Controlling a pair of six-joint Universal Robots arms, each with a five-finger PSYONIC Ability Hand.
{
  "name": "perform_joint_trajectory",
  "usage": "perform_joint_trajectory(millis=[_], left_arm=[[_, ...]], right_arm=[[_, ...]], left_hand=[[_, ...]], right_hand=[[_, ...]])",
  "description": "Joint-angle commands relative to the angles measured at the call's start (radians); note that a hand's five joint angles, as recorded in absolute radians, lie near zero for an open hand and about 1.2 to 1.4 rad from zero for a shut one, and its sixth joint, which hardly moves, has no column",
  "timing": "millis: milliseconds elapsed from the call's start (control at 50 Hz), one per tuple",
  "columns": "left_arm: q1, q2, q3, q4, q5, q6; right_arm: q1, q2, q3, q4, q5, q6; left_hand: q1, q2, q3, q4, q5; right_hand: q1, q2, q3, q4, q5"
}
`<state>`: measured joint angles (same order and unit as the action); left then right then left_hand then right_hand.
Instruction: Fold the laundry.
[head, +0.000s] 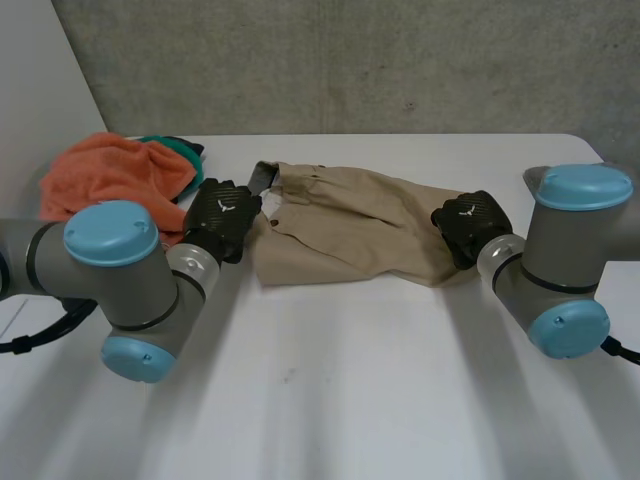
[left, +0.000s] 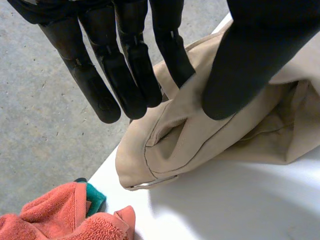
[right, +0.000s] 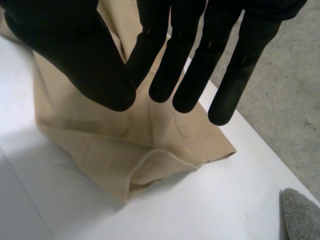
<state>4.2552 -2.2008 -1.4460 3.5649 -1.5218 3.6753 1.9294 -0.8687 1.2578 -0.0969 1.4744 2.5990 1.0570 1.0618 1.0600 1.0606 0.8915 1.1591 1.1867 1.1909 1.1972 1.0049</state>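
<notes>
White desk (head: 330, 400) runs back to a grey concrete wall (head: 350, 60). Beige trousers (head: 350, 225) lie across its far middle. At the far left an orange towel (head: 110, 170) hides most of a teal cloth (head: 185, 150). The left hand (head: 222, 218) pinches a waistband fold between its thumb and straight fingers (left: 130, 85). The right hand (head: 470, 225) spreads straight fingers (right: 192, 75) over the leg hem. A grey cloth (right: 300, 215) near the desk edge is cut off.

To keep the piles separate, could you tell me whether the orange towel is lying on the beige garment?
No, the orange towel lies apart from the beige garment, with bare table between them.
</notes>
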Motion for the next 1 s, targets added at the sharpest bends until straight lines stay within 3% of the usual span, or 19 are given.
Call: perform_joint_trajectory(millis=[20,40,60,100,160,300,340,440,600,780,820,880,900,920,1000], left_arm=[[0.003,0.047,0.007,-0.106,0.018,-0.004],[0.008,0.062,0.015,-0.138,0.028,-0.009],[0.009,0.07,0.021,-0.159,0.034,-0.012],[0.018,0.087,0.033,-0.195,0.045,-0.021],[0.051,0.127,0.078,-0.314,0.104,-0.064],[0.15,0.112,0.171,-0.385,0.18,-0.107],[0.199,0.086,0.213,-0.388,0.209,-0.118],[0.272,0.004,0.286,-0.417,0.299,-0.112],[0.288,-0.118,0.354,-0.497,0.437,-0.061],[0.238,-0.246,0.464,-0.495,0.352,-0.02],[0.229,-0.267,0.49,-0.497,0.332,-0.014],[0.204,-0.296,0.545,-0.511,0.289,0.006],[0.2,-0.301,0.558,-0.515,0.278,0.009],[0.193,-0.312,0.582,-0.518,0.258,0.011],[0.181,-0.326,0.663,-0.526,0.194,0.014]], right_arm=[[0.014,0.002,-0.011,0.005,0.023,0.059],[0.017,0.0,-0.014,0.016,0.029,0.059],[0.019,0.0,-0.015,0.022,0.032,0.058],[0.022,0.002,-0.02,0.034,0.041,0.053],[0.026,0.005,-0.035,0.074,0.075,0.044],[0.029,-0.001,-0.031,0.085,0.076,0.046],[0.033,-0.001,-0.031,0.088,0.073,0.046],[0.034,-0.001,-0.029,0.086,0.073,0.041],[0.033,0.008,-0.029,0.083,0.076,0.038],[0.029,0.011,-0.029,0.082,0.08,0.036],[0.029,0.011,-0.029,0.082,0.08,0.036],[0.028,0.011,-0.028,0.082,0.08,0.036],[0.028,0.01,-0.028,0.082,0.08,0.036],[0.026,0.01,-0.026,0.082,0.08,0.035],[0.023,0.01,-0.028,0.082,0.081,0.033]], left_hand=[[-0.329,-0.334,-0.332,-0.333,-0.338],[-0.507,-0.512,-0.51,-0.511,-0.516],[-0.643,-0.647,-0.646,-0.646,-0.652],[-0.869,-0.873,-0.872,-0.872,-0.878],[-0.882,-0.887,-0.885,-0.886,-0.891],[-0.882,-0.887,-0.885,-0.886,-0.891],[-0.68,-0.685,-0.683,-0.683,-0.689],[-0.527,-0.531,-0.53,-0.53,-0.536],[-0.679,-0.684,-0.682,-0.683,-0.688],[-0.665,-0.669,-0.668,-0.668,-0.674],[-0.609,-0.614,-0.612,-0.613,-0.618],[-0.319,-0.324,-0.322,-0.323,-0.328],[-0.152,-0.157,-0.155,-0.156,-0.161],[0.274,0.269,0.271,0.27,0.265],[0.339,0.335,0.336,0.336,0.33]], right_hand=[[-0.214,-0.241,-0.245,-0.252,-0.234],[-0.552,-0.58,-0.584,-0.591,-0.573],[-0.704,-0.732,-0.736,-0.742,-0.724],[-0.779,-0.806,-0.811,-0.817,-0.799],[-0.905,-0.932,-0.937,-0.943,-0.925],[-0.902,-0.93,-0.934,-0.94,-0.923],[-0.899,-0.927,-0.931,-0.937,-0.92],[-0.896,-0.924,-0.928,-0.935,-0.917],[-0.885,-0.912,-0.917,-0.923,-0.905],[-0.861,-0.889,-0.893,-0.899,-0.882],[-0.861,-0.889,-0.893,-0.899,-0.882],[-0.858,-0.886,-0.89,-0.896,-0.879],[-0.858,-0.886,-0.89,-0.896,-0.879],[-0.858,-0.886,-0.89,-0.896,-0.879],[-0.858,-0.886,-0.89,-0.896,-0.879]])
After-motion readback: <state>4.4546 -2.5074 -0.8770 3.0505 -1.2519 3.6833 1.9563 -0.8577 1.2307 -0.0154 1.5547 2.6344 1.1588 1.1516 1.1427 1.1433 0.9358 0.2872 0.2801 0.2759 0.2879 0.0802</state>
